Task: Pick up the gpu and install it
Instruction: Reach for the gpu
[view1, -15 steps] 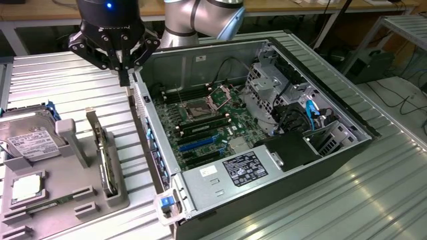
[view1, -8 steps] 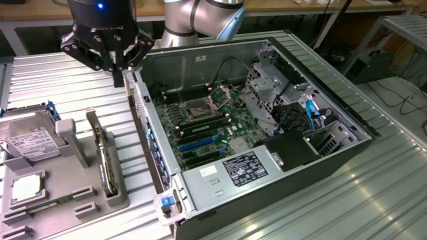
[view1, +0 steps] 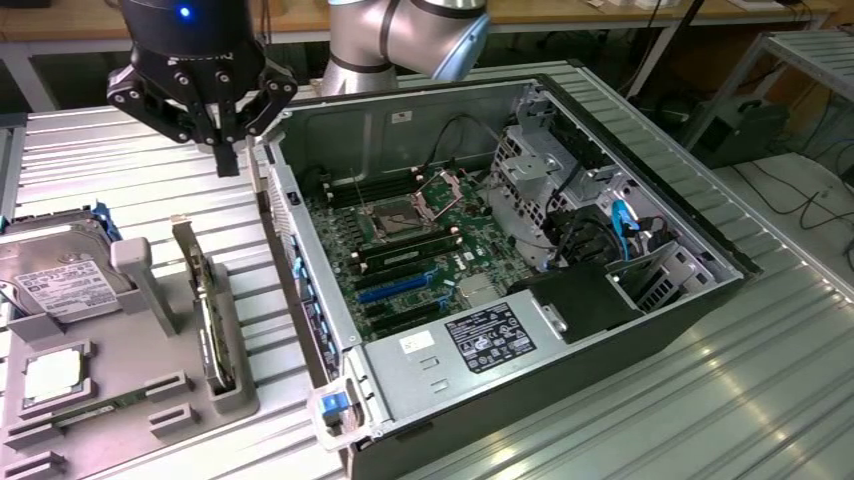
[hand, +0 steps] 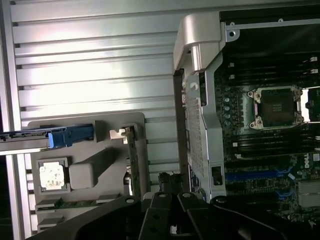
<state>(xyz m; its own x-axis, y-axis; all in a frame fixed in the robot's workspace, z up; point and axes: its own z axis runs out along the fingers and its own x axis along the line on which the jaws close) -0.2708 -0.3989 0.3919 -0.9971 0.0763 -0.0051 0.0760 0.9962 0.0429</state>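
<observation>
1. The gripper (view1: 227, 150) has its two dark fingers (view1: 230, 135) pressed together into one narrow blade. No gap shows between them, and they hold nothing.
2. It hangs pointing down over the slatted metal table (view1: 120, 150), above the strip between the grey holder (view1: 238, 395) and the case's outer wall. How high it hangs cannot be told. In the wrist view the fingers are black shapes cut off by the frame edge, and their tips are hard to pick out against the case.
3. The gpu (view1: 210, 310) stands on its long edge in a slot of the grey holder, untouched and apart from the gripper. It is seen almost edge-on, so its faces are hard to read. The pale metal bracket is at the end beside the hard drive. In the wrist view the gpu (hand: 132, 165) is little more than a thin line.
4. On the same holder, to the exterior view's left of the gpu, lies a hard drive (view1: 60, 280) with a white label, partly cut off by the frame edge. Nearer the camera sit a square silver processor (view1: 54, 372) and a green memory stick (view1: 80, 410), which is mostly sunk into its slot.
5. To the exterior view's right an open computer case (view1: 641, 300) lies on its side, showing the motherboard (view1: 414, 260) with an open processor socket (view1: 400, 213) and blue expansion slots (view1: 394, 290). The case wall hides the ends of those slots.
6. The arm (view1: 400, 40) runs out of frame at the top.
</observation>
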